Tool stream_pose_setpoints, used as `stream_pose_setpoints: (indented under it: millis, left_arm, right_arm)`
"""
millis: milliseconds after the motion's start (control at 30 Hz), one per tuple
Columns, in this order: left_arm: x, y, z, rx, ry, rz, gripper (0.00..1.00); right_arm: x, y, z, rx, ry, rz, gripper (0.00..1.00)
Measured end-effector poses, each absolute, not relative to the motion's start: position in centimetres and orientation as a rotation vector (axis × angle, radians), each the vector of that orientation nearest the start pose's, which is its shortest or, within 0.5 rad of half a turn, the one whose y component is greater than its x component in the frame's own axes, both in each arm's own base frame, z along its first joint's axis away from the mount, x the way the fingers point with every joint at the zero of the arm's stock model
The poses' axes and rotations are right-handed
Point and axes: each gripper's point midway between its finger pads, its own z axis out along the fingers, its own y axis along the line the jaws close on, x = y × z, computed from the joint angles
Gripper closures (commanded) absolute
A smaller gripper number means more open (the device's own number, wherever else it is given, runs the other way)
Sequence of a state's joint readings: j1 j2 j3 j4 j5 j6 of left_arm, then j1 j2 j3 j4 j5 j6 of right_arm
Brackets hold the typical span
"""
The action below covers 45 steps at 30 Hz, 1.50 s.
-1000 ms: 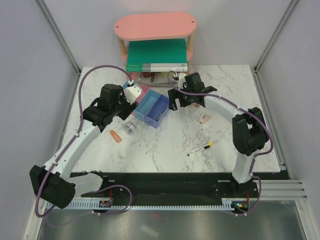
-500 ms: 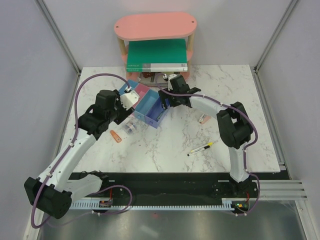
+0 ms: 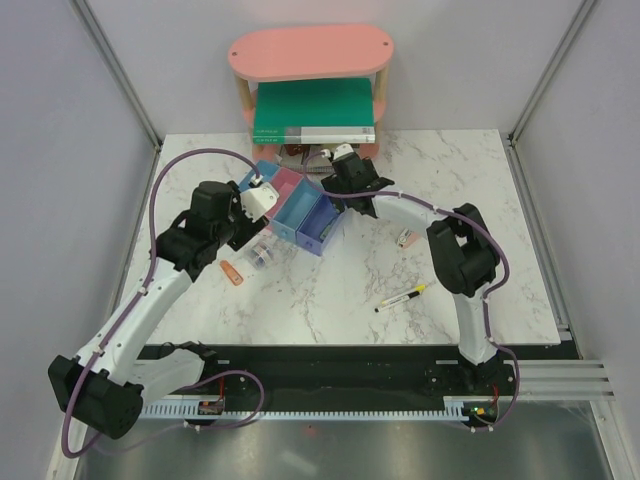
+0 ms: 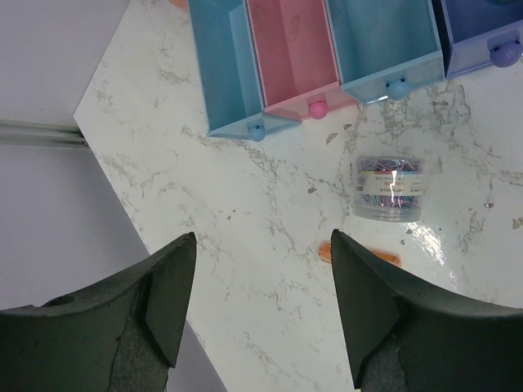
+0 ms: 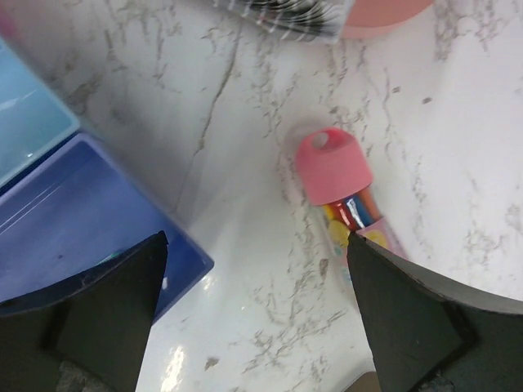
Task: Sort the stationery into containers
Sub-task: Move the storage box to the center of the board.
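Note:
The four joined bins [image 3: 300,212] lie at the back centre; in the left wrist view they run blue [image 4: 221,65], pink [image 4: 290,49], blue [image 4: 380,37], purple-blue [image 4: 478,28], the first three seemingly empty. My left gripper [image 3: 250,212] [image 4: 261,310] is open and empty above the table in front of them. The clear roll [image 3: 260,253] [image 4: 390,188] and orange piece [image 3: 232,272] [image 4: 359,255] lie below it. My right gripper [image 3: 352,188] [image 5: 257,318] is open, between the purple-blue bin [image 5: 73,237] and the pink-red piece [image 5: 339,180]. The pen [image 3: 402,297] and pale pink piece [image 3: 407,238] lie right. The green piece is in the purple-blue bin.
The pink oval shelf [image 3: 310,52] holding the large green book [image 3: 312,108] stands at the back. Spiral notebooks [image 5: 278,16] lie at its foot, just behind my right gripper. The table's left edge [image 4: 106,163] is close to my left gripper.
My right gripper has turned and moved slightly back, at the bins' back right corner by the shelf. My left arm has shifted slightly toward the front.

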<state>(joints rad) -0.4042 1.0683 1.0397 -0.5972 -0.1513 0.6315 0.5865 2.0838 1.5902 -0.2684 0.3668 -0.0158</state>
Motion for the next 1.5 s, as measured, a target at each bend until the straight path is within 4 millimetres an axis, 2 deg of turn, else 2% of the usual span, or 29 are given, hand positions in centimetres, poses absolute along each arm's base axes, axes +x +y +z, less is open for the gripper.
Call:
stream_pose_setpoints:
  millis: [133, 433, 900, 1000, 1200, 1300, 1400, 1500]
  left_arm:
    - [31.1, -7.9, 22.8, 1.016, 1.952, 0.289, 0.26]
    - [30.8, -8.1, 21.9, 1.036, 1.964, 0.268, 0.26]
    - [30.4, -8.3, 20.0, 1.066, 1.991, 0.24, 0.26]
    - [30.5, -8.3, 19.2, 1.069, 1.997, 0.239, 0.26]
    - [31.8, -8.8, 17.8, 1.059, 2.009, 0.236, 0.27]
    - [33.2, -8.6, 17.3, 1.035, 2.019, 0.261, 0.27]
    - [35.6, -7.6, 17.1, 0.975, 2.031, 0.306, 0.28]
    - [39.2, -5.2, 17.4, 0.871, 2.05, 0.365, 0.28]
  right_arm:
    - [49.2, 23.5, 8.3, -0.52, 2.185, -0.228, 0.02]
    - [51.0, 22.1, 9.0, -0.582, 2.085, -0.411, 0.02]
    - [51.7, 20.4, 10.5, -0.644, 2.006, -0.55, 0.02]
    - [51.1, 20.2, 12.2, -0.654, 2.005, -0.518, 0.02]
    - [49.1, 20.1, 19.8, -0.625, 1.949, -0.381, 0.02]
    - [47.6, 20.3, 22.6, -0.638, 1.927, -0.302, 0.02]
    - [45.3, 20.5, 23.6, -0.694, 1.925, -0.211, 0.02]
    - [42.9, 20.8, 22.1, -0.777, 1.964, -0.129, 0.02]
